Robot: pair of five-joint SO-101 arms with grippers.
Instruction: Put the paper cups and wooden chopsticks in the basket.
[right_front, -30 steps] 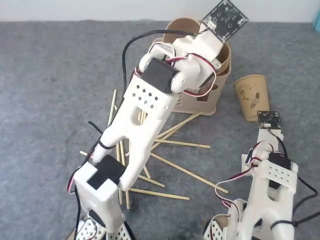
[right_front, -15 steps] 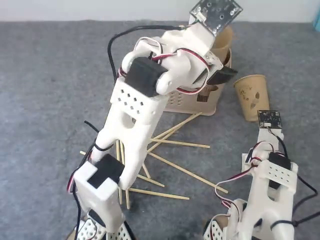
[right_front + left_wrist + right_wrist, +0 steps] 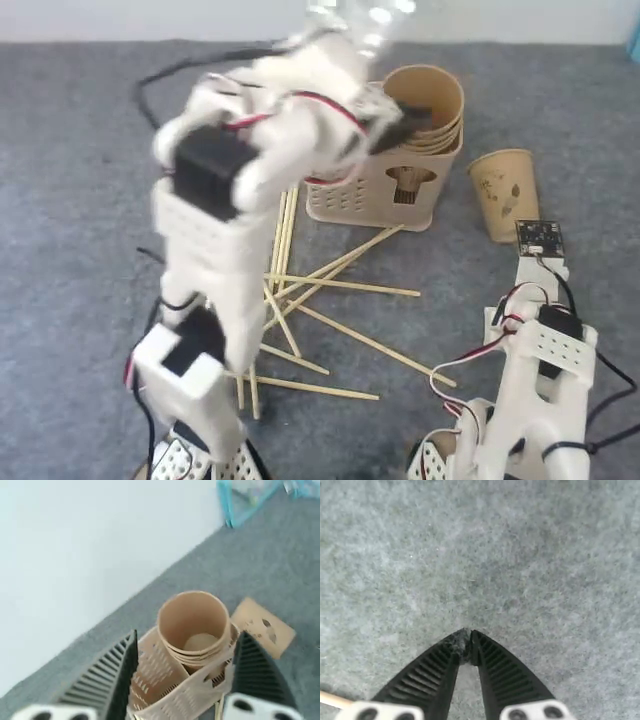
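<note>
Table (image 3: pixel 80 150), grey felt top.
Basket (image 3: pixel 370 195), near the far edge, holds the nested paper cups (image 3: pixel 425 100).
Loose paper cup (image 3: pixel 503 192), just beside the basket on its right-edge side.
Chopsticks (image 3: pixel 330 290), scattered mid-table.
Left fingers (image 3: pixel 117 675), spread wide, holding nothing, raised by the basket.
Right fingers (image 3: pixel 432 672), pressed together, holding nothing, toward the front right corner.

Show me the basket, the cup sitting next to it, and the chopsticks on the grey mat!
basket (image 3: pixel 350 203), high view, on its slotted side wall.
loose paper cup (image 3: pixel 503 190), high view, on its printed side.
chopsticks (image 3: pixel 375 345), high view, middle of one long stick.
</note>
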